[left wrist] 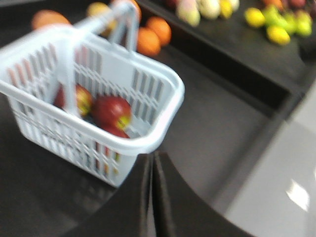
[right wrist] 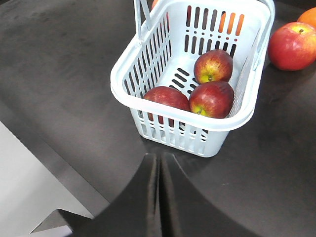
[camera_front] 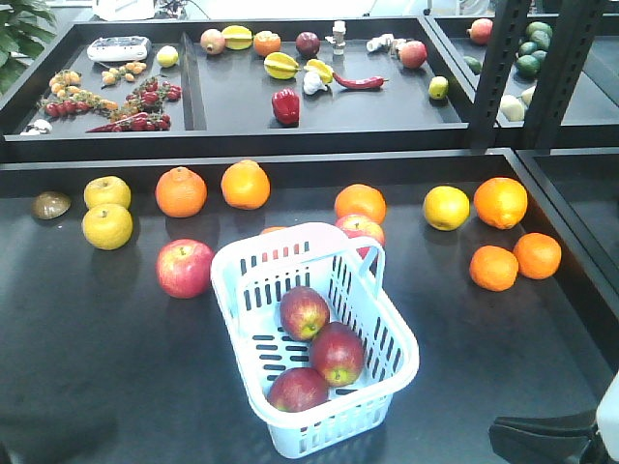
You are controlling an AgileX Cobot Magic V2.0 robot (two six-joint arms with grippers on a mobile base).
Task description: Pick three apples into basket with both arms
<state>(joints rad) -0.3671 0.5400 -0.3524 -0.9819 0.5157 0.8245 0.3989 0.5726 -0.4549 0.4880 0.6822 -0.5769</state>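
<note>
**Operator:** Report basket contents.

**Inspector:** The basket [camera_front: 397, 333] stands on the near centre of the black table [camera_front: 87, 358]. Three dark red apples with yellow-green patches lie on its slotted floor: one toward the far side [camera_front: 305, 312], one in the middle [camera_front: 337, 353], one at the near end [camera_front: 298, 390]. The middle apple touches both of its neighbours. The right wrist view confirms all three sit inside the walls, below the rim.

**Operator:** Gripper status?

**Inspector:** The left gripper [left wrist: 152, 197] has its fingers pressed together and holds nothing. The right gripper [right wrist: 159, 197] is likewise closed and empty. Both sit clear of the basket, on its near side, touching no fruit.

**Operator:** What else is on the table?

**Inspector:** A brighter pink-red apple [camera_front: 185, 268] rests just left of the basket, and another [camera_front: 360, 230] lies just beyond its far rim. Oranges [camera_front: 181, 191] and yellow fruit [camera_front: 107, 226] lie scattered toward the far edge. None belongs to the task.

**Operator:** Progress assessment?

**Inspector:** Judged complete: the required count is in the basket. No pick or placement appears outstanding; at most, the arms need parking.
</note>
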